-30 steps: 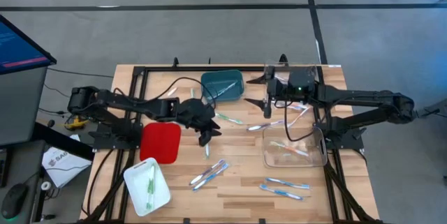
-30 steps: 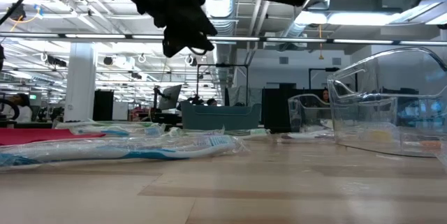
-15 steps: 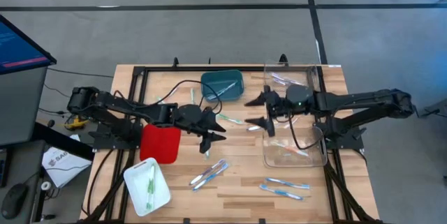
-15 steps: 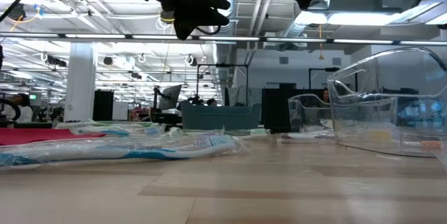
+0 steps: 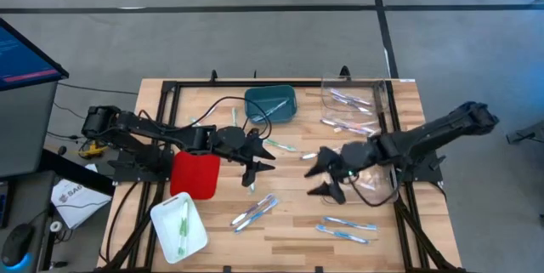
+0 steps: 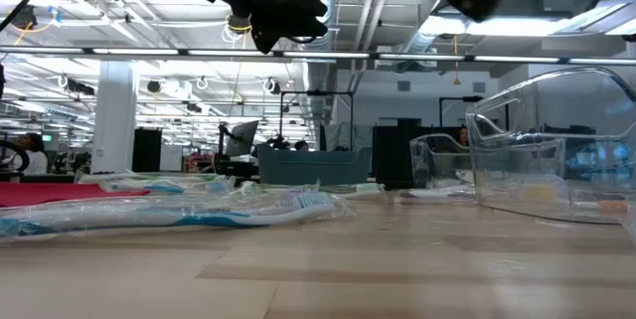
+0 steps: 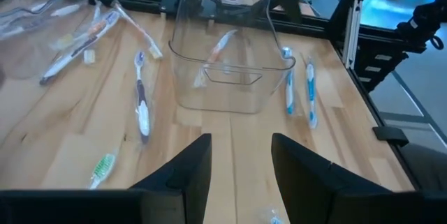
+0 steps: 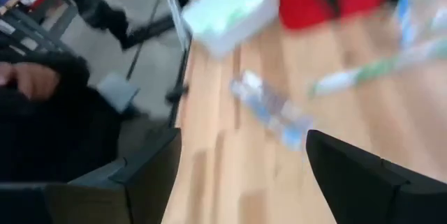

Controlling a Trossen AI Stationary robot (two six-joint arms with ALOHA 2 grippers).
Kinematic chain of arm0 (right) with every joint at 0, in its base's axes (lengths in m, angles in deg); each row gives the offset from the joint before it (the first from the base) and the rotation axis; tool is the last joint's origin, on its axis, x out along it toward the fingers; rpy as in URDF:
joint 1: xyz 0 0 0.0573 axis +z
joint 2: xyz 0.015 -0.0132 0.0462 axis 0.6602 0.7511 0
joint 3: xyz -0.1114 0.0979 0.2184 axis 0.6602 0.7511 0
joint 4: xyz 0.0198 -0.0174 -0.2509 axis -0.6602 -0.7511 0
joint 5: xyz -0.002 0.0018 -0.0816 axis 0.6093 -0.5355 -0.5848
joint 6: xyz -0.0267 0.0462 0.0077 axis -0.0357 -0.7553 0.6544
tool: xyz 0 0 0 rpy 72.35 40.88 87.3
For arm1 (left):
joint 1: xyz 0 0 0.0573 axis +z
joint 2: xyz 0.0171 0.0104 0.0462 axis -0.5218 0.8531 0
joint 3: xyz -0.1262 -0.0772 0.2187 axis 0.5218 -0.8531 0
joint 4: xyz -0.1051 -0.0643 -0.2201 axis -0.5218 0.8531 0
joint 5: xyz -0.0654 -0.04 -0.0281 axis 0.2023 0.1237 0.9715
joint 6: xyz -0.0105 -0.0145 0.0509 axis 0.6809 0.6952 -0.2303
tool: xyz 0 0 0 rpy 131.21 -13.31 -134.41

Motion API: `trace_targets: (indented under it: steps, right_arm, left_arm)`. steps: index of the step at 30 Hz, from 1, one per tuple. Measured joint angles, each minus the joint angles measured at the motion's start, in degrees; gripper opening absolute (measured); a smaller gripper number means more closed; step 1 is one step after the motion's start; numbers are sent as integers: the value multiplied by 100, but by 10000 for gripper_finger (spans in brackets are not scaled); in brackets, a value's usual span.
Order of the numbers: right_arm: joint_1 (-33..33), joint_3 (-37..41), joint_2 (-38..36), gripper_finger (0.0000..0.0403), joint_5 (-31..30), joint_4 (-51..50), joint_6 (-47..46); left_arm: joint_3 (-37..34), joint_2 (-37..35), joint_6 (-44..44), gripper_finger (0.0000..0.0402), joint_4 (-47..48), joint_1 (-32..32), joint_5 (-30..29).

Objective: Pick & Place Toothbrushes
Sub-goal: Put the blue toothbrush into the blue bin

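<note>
Lying nearest the front edge of the table (image 5: 289,243), at about five o'clock from its middle, were two blue toothbrushes (image 5: 347,229), with a blue-and-purple pair (image 5: 255,212) just left of them and a white tray (image 5: 178,227) holding green brushes at the seven o'clock corner. From table height, a wrapped blue toothbrush (image 6: 169,218) stretched across the foreground.

Further in, the right gripper (image 5: 325,177) hovered above bare wood near the table's centre, its fingers spread wide and holding nothing; behind it sat a clear bin (image 5: 374,184), partly covered by the arm. The left wrist camera showed that clear bin (image 7: 227,56) with an orange-and-white brush inside and two blue brushes just beside its wall.

Across from it, the left gripper (image 5: 259,161) hung at nine o'clock of centre, next to a red tray (image 5: 195,173), its fingers (image 7: 188,175) partly apart and empty. A green toothbrush (image 5: 280,145) lay just beyond it.

Farthest back, a teal bin (image 5: 272,103) stood at twelve o'clock, and several pink-purple toothbrushes (image 5: 348,111) lay scattered toward two o'clock by a second clear container (image 5: 378,94).
</note>
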Motion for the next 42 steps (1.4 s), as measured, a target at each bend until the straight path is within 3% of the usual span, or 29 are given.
trace_targets:
  steps: [6, 14, 17, 21, 24, 30, 38, 42]
  right_arm:
    - [1312, 2, 10, 301, -185, -391, -1685]
    - [2778, -7, 122, 301, -1357, -258, -3271]
    - [3090, -5, 455, 301, -1511, -337, -3745]
    - [3245, -5, 1091, 301, -1414, -306, -4499]
    - [3253, -5, 1524, 301, -996, -306, -5039]
    - [3320, -153, 2197, 301, -693, -529, -5561]
    - [3375, -1611, 3055, 301, -864, -3186, -5550]
    - [3405, -2161, 3501, 301, -1039, -3802, -5320]
  left_arm:
    - [0, 0, -23, 145, 4, 0, 0]
    - [-28, 0, 158, 145, 11, -123, 14]
    - [-28, 2, 182, 145, 3, -259, 30]
    - [-28, 0, 216, 145, -9, -453, 34]
    - [-28, 0, 299, 145, -31, -613, -19]
    - [-28, 0, 384, 145, -41, -1047, -356]
    - [-28, 2, 480, 145, -103, -1549, -774]
    - [-28, 0, 480, 145, -114, -1690, -924]
